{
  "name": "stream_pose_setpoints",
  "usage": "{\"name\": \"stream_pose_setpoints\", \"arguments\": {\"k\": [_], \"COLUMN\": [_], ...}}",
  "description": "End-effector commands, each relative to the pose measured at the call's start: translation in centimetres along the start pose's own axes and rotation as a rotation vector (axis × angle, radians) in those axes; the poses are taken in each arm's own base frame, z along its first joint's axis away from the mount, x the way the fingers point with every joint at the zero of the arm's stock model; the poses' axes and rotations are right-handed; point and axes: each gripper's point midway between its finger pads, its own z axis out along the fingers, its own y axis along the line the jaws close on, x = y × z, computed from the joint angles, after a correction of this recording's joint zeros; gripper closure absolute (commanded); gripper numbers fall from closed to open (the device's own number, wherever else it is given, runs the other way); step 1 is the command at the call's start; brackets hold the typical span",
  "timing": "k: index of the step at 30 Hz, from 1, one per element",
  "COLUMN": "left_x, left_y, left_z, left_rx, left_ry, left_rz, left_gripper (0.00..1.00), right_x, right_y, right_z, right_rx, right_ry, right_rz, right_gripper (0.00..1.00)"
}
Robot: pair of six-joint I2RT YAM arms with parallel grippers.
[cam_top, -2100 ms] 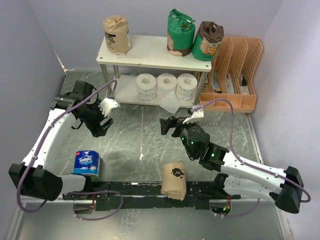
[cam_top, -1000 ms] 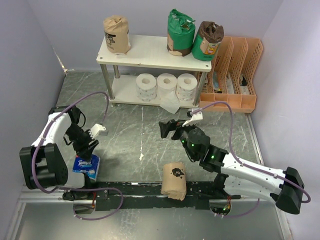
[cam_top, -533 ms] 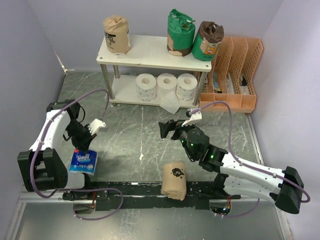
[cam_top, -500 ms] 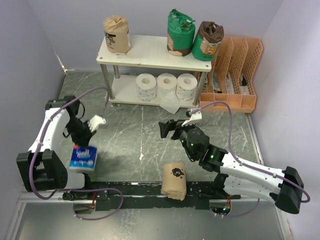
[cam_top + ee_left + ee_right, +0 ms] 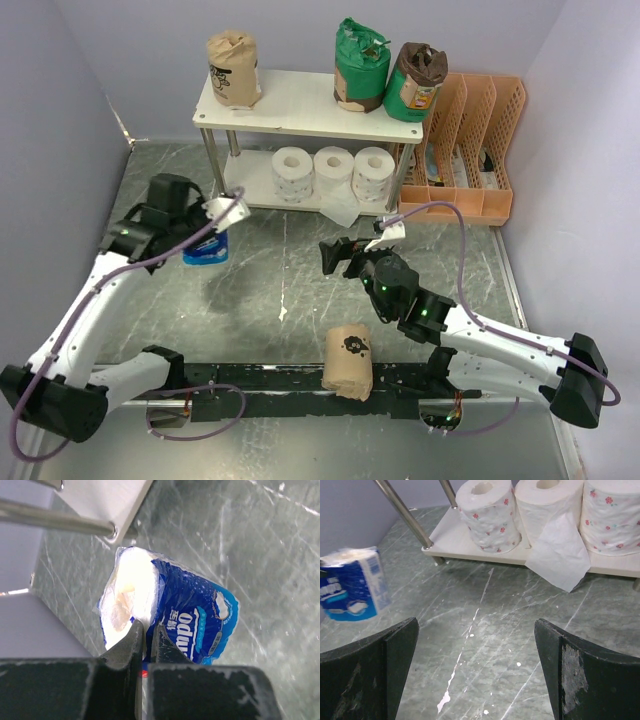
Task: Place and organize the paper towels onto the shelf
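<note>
My left gripper point(image 5: 212, 232) is shut on the wrap of the blue Tempo paper towel roll point(image 5: 204, 250), which hangs above the table just left of the shelf's point(image 5: 300, 104) front left leg. In the left wrist view the jaws pinch the blue roll point(image 5: 195, 622) at its end. A tan roll point(image 5: 233, 68) and two green rolls point(image 5: 361, 62) stand on the top board. Three white rolls point(image 5: 333, 172) line the lower board. Another tan roll point(image 5: 348, 362) stands at the near edge. My right gripper point(image 5: 335, 252) hovers open mid-table, facing the shelf, nothing between its fingers.
An orange slotted file rack point(image 5: 470, 150) stands right of the shelf. A loose sheet point(image 5: 559, 555) hangs off the middle white roll over the lower board's point(image 5: 470, 552) front edge. A black rail point(image 5: 270, 378) runs along the near edge. Grey walls close in left and right.
My left gripper shut on the blue roll at the near left, lifted it and carried it away toward the shelf's left leg. The right arm has stayed put.
</note>
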Motion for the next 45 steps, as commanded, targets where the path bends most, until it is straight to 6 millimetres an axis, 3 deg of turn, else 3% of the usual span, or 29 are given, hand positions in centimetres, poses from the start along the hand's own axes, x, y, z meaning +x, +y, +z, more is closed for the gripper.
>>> {"name": "stream_pose_setpoints", "arguments": {"k": [1,11,20,26,33,45], "left_x": [-3.8,-8.5,-13.6,-13.8,-12.8,-12.6], "left_y": [4.5,8.2,6.2,7.1,7.5,9.5], "left_z": [1.7,3.3,5.9,7.9,12.0,17.0], "left_rx": [-0.319,-0.616,-0.627,-0.744,-0.744,-0.843], "left_ry": [-0.069,-0.184,-0.287,-0.302,-0.268,-0.249], "left_rz": [-0.001,0.039,0.093,0.141,0.115,0.137], "left_gripper": [0.93,0.93,0.93,0.93,0.93,0.93], "right_x": [-2.0,-2.7,-3.8,-4.9,-5.9,-6.0], "right_y": [-0.1,-0.9,-0.7,-0.6,-1.1,-1.4], "right_z": [0.0,-0.6,-1.0,-1.4,-2.0,-2.2], "right_rx": [0.027,0.062,0.062,0.062,0.084,0.098], "right_ry": [-0.039,-0.041,-0.049,-0.056,-0.061,-0.061], "right_rz": [0.031,0.045,0.065,0.072,0.069,0.063], "right_gripper": [0.00,0.00,0.02,0.02,0.02,0.02]}}
